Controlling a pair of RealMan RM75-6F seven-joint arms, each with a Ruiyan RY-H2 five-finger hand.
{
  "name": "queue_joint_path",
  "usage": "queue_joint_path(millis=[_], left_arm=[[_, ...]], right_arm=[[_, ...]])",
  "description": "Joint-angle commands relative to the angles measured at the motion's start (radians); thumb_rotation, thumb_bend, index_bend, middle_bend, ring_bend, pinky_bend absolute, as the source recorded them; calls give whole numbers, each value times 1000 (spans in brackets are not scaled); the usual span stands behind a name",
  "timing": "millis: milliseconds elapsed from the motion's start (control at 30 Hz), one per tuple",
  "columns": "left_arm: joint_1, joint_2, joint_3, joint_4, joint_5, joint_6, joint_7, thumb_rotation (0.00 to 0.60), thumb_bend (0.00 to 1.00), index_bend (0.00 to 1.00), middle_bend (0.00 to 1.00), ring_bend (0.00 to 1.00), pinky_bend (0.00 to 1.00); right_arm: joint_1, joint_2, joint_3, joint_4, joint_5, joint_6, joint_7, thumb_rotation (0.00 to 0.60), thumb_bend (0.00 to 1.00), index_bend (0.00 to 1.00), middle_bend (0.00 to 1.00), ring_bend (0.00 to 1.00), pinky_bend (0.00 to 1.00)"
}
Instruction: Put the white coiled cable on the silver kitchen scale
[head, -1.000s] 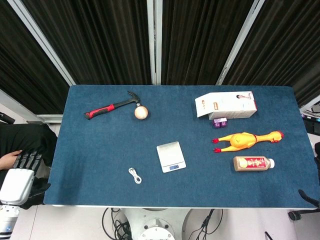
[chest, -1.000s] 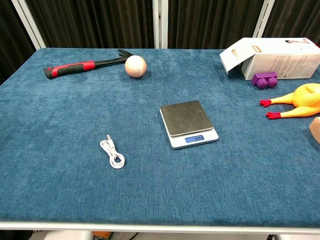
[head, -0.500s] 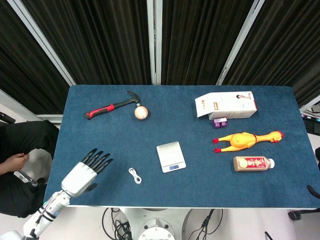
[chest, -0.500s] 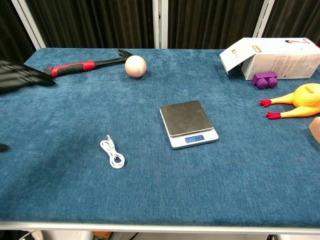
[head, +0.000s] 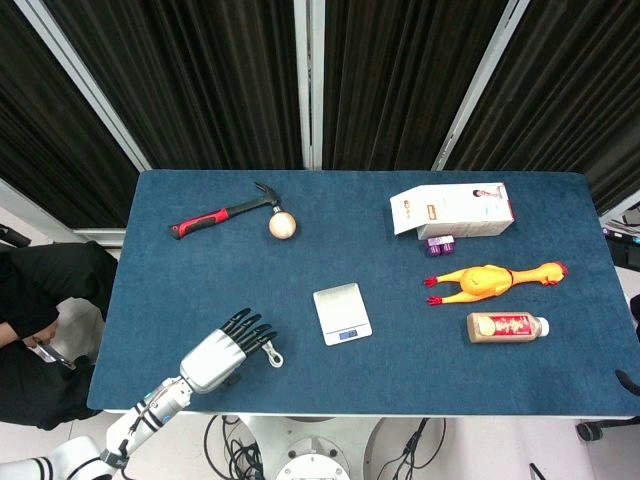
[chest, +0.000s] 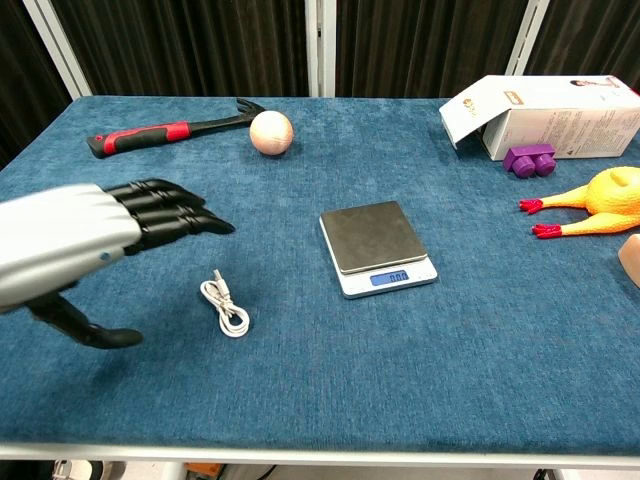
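The white coiled cable (chest: 224, 306) lies flat on the blue cloth, left of the silver kitchen scale (chest: 376, 247). In the head view most of it (head: 275, 357) shows past my left hand (head: 228, 357). That left hand (chest: 95, 240) hovers over the cloth just left of the cable, fingers stretched toward it and thumb hanging below, holding nothing. The scale (head: 342, 313) has a bare platform and a lit blue display. My right hand's fingers appear at the head view's right edge.
A red-handled hammer (chest: 165, 131) and a wooden ball (chest: 271, 132) lie at the back left. At the right are a white carton (chest: 545, 116), a purple block (chest: 528, 160), a yellow rubber chicken (head: 490, 281) and a bottle (head: 507, 327).
My left hand has swung in from off the table's left edge, across the front of the cloth, to just beside the cable. The cable and scale have not moved.
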Motion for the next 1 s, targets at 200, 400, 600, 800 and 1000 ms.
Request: queue_joint_path(millis=[200,400,600,800,1000], left_arm=[[-50,-75,8,89,-31,-51,6,600,178,109,117,0,47],[-79,-89,7,102,-46,-73,23,600,227,144,154,0,47],[-110,-99,0,102,-66,-97,42,600,286,180,199,0,47],[-127,-118,-2,117,-82,-101,56,600,307,238,265,0,50],[-134,-126,8,133,-100,-107,76,600,308,292,323,0,55]], right_arm=[[-4,-14,4,35,5,-11,32,600,26,0,0,0,0],[-2,-30,6,65,0,-19,52,600,26,0,0,0,0],[1,-33,5,69,-2,-30,46,600,26,0,0,0,0],[2,-31,1,65,2,-51,35,600,26,0,0,0,0],[1,-28,2,63,9,-63,33,600,26,0,0,0,0]])
